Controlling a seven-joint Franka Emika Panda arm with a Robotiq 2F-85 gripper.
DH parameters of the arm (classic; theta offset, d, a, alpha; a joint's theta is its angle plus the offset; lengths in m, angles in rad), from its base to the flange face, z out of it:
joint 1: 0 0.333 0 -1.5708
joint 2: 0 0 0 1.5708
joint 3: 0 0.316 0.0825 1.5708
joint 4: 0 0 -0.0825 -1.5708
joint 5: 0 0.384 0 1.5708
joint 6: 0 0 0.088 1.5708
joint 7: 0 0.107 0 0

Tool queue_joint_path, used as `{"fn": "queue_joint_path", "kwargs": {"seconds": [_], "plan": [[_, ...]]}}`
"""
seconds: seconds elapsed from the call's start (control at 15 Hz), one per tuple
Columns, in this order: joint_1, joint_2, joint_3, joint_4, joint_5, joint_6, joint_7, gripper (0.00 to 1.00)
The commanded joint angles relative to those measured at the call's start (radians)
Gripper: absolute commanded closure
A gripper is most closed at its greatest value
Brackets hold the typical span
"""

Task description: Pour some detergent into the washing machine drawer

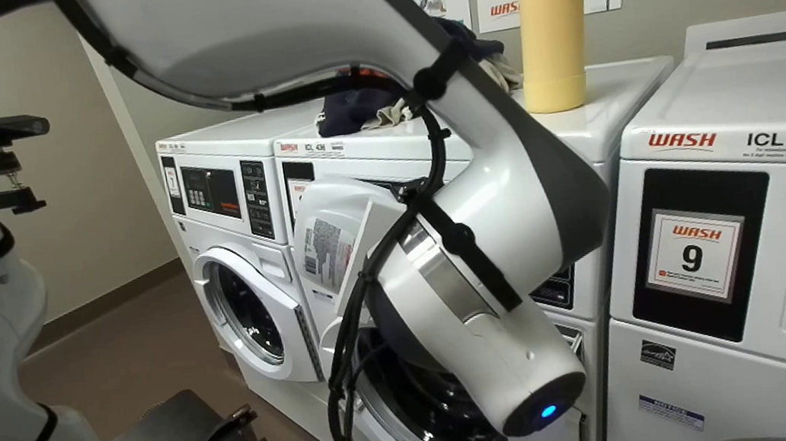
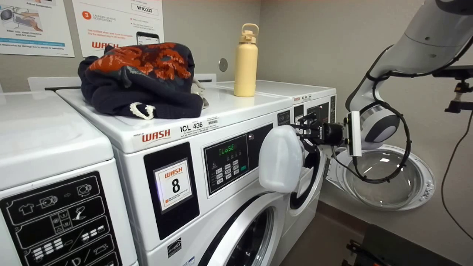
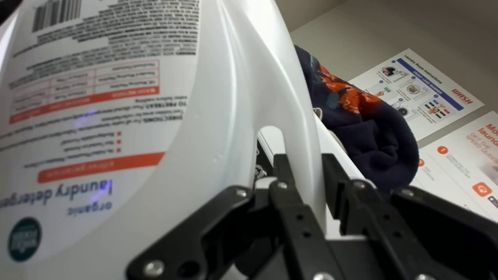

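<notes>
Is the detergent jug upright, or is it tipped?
The jug is tipped: in the wrist view its label is upside down, unlike the instruction poster.

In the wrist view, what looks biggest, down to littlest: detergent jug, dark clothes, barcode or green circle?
1. Detergent jug
2. Dark clothes
3. Barcode and green circle: too alike to rank.
The jug is closer than the clothes, so it looks extra big.

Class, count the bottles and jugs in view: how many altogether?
2: the detergent jug, gripped at its handle by the tool, and the yellow bottle, upright on the washing machine marked 8. Others may be hidden.
</notes>
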Motion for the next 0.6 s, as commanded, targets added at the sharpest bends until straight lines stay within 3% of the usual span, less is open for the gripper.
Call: {"fn": "queue_joint_path", "kwargs": {"seconds": [0.0,0.27,0.53], "plan": [[0.023,-0.054,0.004,0.019,-0.041,0.007,0.032,0.94],[0.060,-0.093,0.018,0.034,-0.091,0.047,0.035,0.94],[0.087,-0.187,0.021,0.009,-0.162,0.166,0.041,0.94]]}}
